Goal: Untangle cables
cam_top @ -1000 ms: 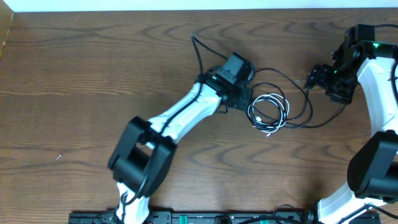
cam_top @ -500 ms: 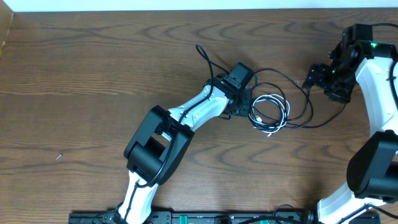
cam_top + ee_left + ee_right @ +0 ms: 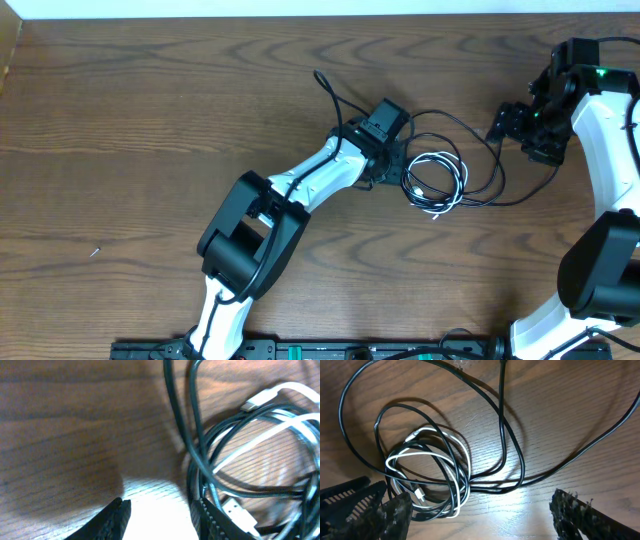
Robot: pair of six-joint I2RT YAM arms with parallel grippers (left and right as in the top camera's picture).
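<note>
Judging by how things lie, the untangling is taken to be barely begun. Nearest the left gripper [image 3: 162,517], bare table [image 3: 75,435] is seen between the two fingertips. They are parted by a moderate gap with nothing clamped, and one fingertip is set just beside the edge of the bundle, perhaps touching it. Just beyond, the white cable [image 3: 260,436] is found coiled in several turns. The black cables [image 3: 197,460] are threaded over and under those turns, so no cord can be said to be freed. Further out, wide black loops are spread on the wood from the coil toward the right gripper [image 3: 482,510]. Its fingers are set wide apart above the table with nothing between them, and no cord is gripped. Farthest off, the left arm's own black cable is looped away from the bundle, past the left wrist and toward the table's far edge. As far as can be judged, the white coil is yet to be separated from the black cords, and the black cords from one another. How many black cords there are cannot be told.
</note>
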